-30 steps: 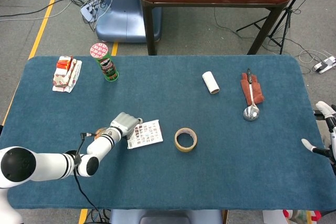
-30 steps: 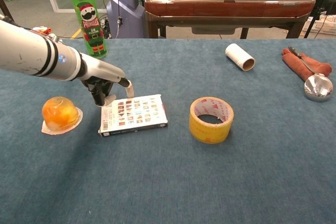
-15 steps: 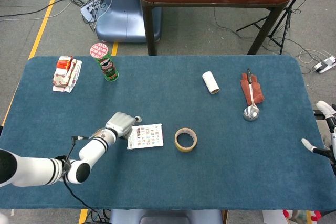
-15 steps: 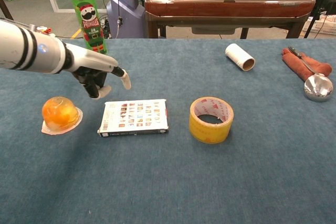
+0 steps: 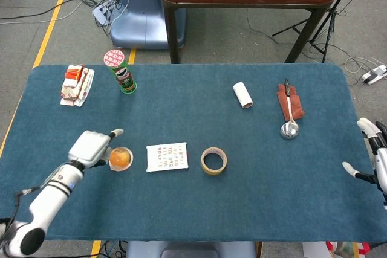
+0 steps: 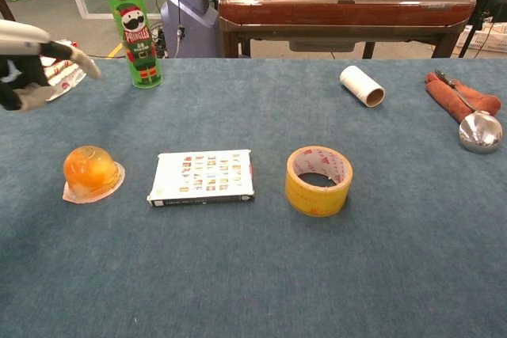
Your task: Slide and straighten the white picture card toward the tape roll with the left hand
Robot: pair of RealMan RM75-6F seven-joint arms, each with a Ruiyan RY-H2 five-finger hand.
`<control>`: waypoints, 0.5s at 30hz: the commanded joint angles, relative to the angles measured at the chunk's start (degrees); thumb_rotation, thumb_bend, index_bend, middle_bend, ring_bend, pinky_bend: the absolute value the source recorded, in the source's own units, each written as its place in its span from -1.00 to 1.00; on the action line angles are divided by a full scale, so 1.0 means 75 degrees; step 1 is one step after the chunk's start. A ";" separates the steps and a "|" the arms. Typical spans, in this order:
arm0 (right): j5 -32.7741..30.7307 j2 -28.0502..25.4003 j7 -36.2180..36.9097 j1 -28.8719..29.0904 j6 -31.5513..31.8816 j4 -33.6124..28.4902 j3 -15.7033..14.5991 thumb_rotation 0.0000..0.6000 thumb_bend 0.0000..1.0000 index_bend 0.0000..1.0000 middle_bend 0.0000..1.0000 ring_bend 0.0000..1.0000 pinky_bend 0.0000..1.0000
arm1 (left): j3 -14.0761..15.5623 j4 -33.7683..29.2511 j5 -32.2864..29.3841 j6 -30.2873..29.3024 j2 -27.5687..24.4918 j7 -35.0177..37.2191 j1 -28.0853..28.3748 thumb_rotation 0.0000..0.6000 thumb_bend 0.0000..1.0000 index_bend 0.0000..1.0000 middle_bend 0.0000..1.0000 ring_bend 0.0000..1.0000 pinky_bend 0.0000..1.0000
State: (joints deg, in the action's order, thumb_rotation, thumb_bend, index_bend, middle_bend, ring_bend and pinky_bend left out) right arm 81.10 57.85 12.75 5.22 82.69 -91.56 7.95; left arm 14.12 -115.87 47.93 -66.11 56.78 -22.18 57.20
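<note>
- Left robot hand [image 5: 92,147]: empty, fingers loosely spread, raised off the bench [image 5: 254,197], just left of the orange jelly cup [image 5: 121,159].
- Right robot hand [image 5: 370,152]: empty, fingers apart, well right of the tape roll [image 5: 213,161].
- White picture card [image 5: 167,156]: flat, squared to the bench edge, just left of the tape roll, not touching it.
</note>
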 commanded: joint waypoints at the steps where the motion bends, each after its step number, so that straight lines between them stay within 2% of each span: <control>1: 0.0056 0.0039 -0.0145 0.0012 0.0002 -0.0043 -0.0045 1.00 -0.74 -0.74 -0.74 -0.97 -0.61 | 0.0279 -0.0583 0.0690 -0.0970 -0.0526 0.0039 -0.0935 1.00 0.14 -0.60 0.16 0.15 0.78; 3: 0.0087 0.0056 -0.0239 0.0012 0.0010 -0.0072 -0.0070 1.00 -0.74 -0.74 -0.74 -0.97 -0.61 | 0.0327 -0.0669 0.1004 -0.1384 -0.0603 0.0194 -0.1388 1.00 0.13 -0.53 0.09 0.06 0.67; 6: 0.0156 0.0088 -0.0406 0.0003 0.0054 -0.0129 -0.0114 1.00 -0.74 -0.74 -0.74 -0.97 -0.61 | 0.0547 -0.0720 0.1603 -0.2015 -0.0687 0.0161 -0.2173 1.00 0.07 -0.46 -0.05 -0.11 0.39; 11: 0.0152 0.0083 -0.0755 -0.0018 0.0062 -0.0249 -0.0170 1.00 -0.75 -0.74 -0.74 -0.97 -0.61 | 0.0800 -0.0650 0.2251 -0.2570 -0.0623 0.0091 -0.3169 1.00 -0.01 -0.41 -0.26 -0.33 0.01; 15: 0.0055 0.0047 -0.1153 -0.0043 0.0010 -0.0401 -0.0224 1.00 -0.76 -0.74 -0.74 -0.97 -0.61 | 0.0878 -0.0319 0.2816 -0.3027 -0.0494 0.0435 -0.4031 1.00 -0.01 -0.36 -0.31 -0.41 -0.13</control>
State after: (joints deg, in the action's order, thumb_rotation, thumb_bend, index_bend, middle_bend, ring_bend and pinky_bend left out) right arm 81.90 58.35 5.21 5.01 82.96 -93.99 6.51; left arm 19.88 -119.82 66.84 -86.32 52.45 -20.46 30.53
